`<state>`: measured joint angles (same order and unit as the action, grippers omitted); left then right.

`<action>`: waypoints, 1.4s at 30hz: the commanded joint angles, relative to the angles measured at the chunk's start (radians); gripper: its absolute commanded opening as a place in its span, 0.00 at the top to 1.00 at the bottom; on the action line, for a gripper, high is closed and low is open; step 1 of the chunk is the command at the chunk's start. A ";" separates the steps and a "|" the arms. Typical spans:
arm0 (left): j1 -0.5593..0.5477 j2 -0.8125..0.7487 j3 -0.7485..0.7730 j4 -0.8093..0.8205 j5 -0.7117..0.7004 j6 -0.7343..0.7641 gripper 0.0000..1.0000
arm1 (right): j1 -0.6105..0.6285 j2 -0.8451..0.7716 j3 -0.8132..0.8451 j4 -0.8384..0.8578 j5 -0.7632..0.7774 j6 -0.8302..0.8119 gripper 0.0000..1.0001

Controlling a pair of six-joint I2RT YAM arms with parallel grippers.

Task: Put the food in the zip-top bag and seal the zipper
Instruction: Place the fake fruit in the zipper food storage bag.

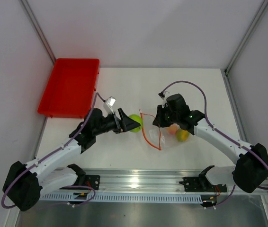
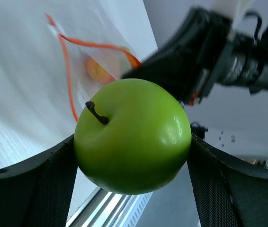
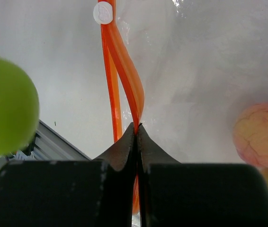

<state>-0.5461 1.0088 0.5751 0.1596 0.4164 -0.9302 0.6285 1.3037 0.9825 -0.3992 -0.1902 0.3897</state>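
My left gripper (image 1: 126,124) is shut on the green fruit (image 1: 135,123), which fills the left wrist view (image 2: 133,135) between the black fingers (image 2: 25,189), just left of the bag's mouth. The clear zip-top bag (image 1: 158,137) lies mid-table with its orange-red zipper (image 1: 146,128) facing left and its two strips parted. My right gripper (image 1: 161,118) is shut on one zipper strip (image 3: 130,90) and holds it up. The pinkish-orange fruit (image 3: 259,135) and the yellow-orange fruit (image 1: 182,135) sit behind the clear plastic, by the right gripper.
A red rectangular tray (image 1: 70,87) stands at the back left of the table. White walls with metal posts close in the table on three sides. A metal rail (image 1: 138,182) runs along the near edge.
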 commanded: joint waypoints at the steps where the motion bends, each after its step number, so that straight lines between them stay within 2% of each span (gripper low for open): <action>1: -0.093 -0.003 0.025 0.049 0.002 0.148 0.99 | -0.001 -0.030 0.053 -0.001 -0.020 0.014 1.00; 8: -0.215 0.060 0.049 0.031 -0.053 0.202 0.99 | -0.001 -0.041 0.068 0.006 -0.086 0.046 1.00; 13: -0.244 0.132 0.091 0.021 -0.102 0.257 0.99 | -0.001 -0.067 0.082 -0.007 -0.133 0.067 1.00; 17: -0.252 0.178 0.083 0.113 -0.080 0.258 0.99 | -0.001 -0.070 0.081 -0.014 -0.196 0.090 1.00; 22: -0.281 0.227 0.094 0.152 -0.100 0.281 0.99 | -0.001 -0.092 0.062 0.014 -0.238 0.126 1.00; 28: -0.347 0.238 0.111 0.155 -0.212 0.379 0.98 | -0.001 -0.093 0.061 0.020 -0.275 0.149 1.00; 30: -0.353 0.244 0.124 0.120 -0.275 0.404 0.89 | -0.001 -0.098 0.062 0.019 -0.273 0.147 1.00; 31: -0.356 0.241 0.117 0.120 -0.289 0.409 0.67 | -0.004 -0.100 0.062 0.017 -0.269 0.144 1.00; 35: -0.360 0.206 0.095 0.117 -0.350 0.421 0.32 | -0.015 -0.103 0.065 0.008 -0.270 0.135 1.00; 36: -0.362 0.189 0.094 0.113 -0.360 0.427 0.21 | -0.016 -0.103 0.065 0.005 -0.272 0.133 1.00; 37: -0.368 0.180 0.094 0.095 -0.373 0.430 0.04 | -0.019 -0.103 0.065 0.007 -0.273 0.132 1.00; 38: -0.370 0.168 0.092 0.089 -0.386 0.439 0.00 | -0.024 -0.103 0.064 0.007 -0.275 0.133 1.00; 42: -0.373 0.107 0.080 0.066 -0.410 0.456 0.01 | -0.030 -0.101 0.059 0.011 -0.279 0.132 1.00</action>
<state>-0.9089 1.1816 0.6445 0.2142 0.0601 -0.5224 0.6064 1.2304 1.0245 -0.4030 -0.4442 0.5236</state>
